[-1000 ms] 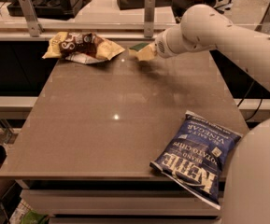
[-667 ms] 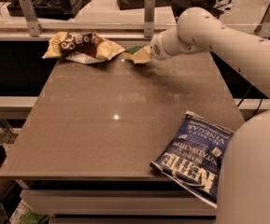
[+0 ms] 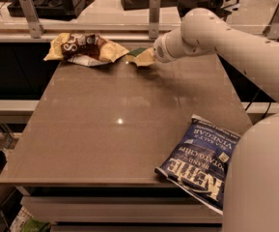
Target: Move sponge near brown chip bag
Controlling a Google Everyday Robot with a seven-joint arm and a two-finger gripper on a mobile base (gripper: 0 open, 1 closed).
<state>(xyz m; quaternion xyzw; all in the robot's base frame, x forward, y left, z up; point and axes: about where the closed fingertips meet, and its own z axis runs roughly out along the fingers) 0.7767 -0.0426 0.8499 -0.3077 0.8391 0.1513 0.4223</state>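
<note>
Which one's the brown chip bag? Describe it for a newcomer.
Look at the table, far left corner. The brown chip bag lies crumpled there, just left of the sponge at the gripper. Brown middle and yellow edges set it apart from the blue bag up front.

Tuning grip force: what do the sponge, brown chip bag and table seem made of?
Sponge: matte foam, pale yellow under dark green scouring layer. Brown chip bag: thin crinkled film, likely plastic, glossy wrinkles. Table: hard, smooth, semi-gloss; reflects a light spot. Gripper: at the sponge, table's far edge.

office, desks point(image 3: 105, 7) w/ equip point(image 3: 57, 3); gripper point(image 3: 143, 58) at table point(image 3: 119, 149) rear.
</note>
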